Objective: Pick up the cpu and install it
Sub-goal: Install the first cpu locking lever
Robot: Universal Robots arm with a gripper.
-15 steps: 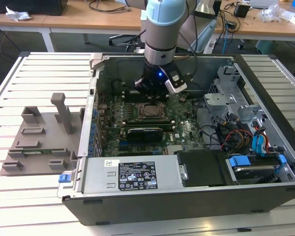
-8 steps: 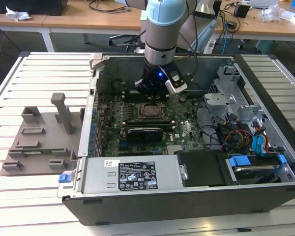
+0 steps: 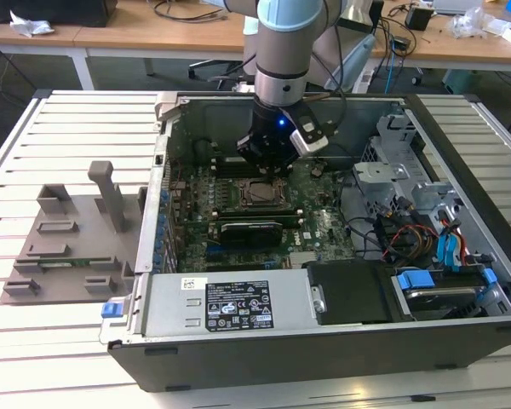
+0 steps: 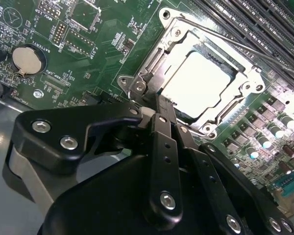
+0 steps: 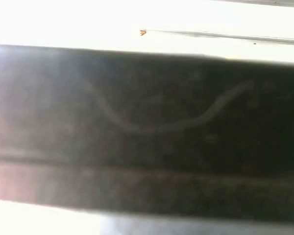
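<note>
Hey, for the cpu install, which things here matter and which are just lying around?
Part of the job:
- cpu, lying in the socket
- gripper, just beside the socket
- motherboard

Just lying about:
- grey tray outside the case
- black card
- coin battery
- blue-tabbed drive bay

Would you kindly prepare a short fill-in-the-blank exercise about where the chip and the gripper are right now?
1. In the second wrist view, the cpu lies inside the metal ____ on the green board.
2. In the exterior view, the gripper hangs inside the open computer ____.
3. The grey tray with pegs sits outside the case, toward the exterior view's ____.
4. In the second wrist view, the gripper's fingers hold ____.

Missing words: socket; case; left; nothing
</note>
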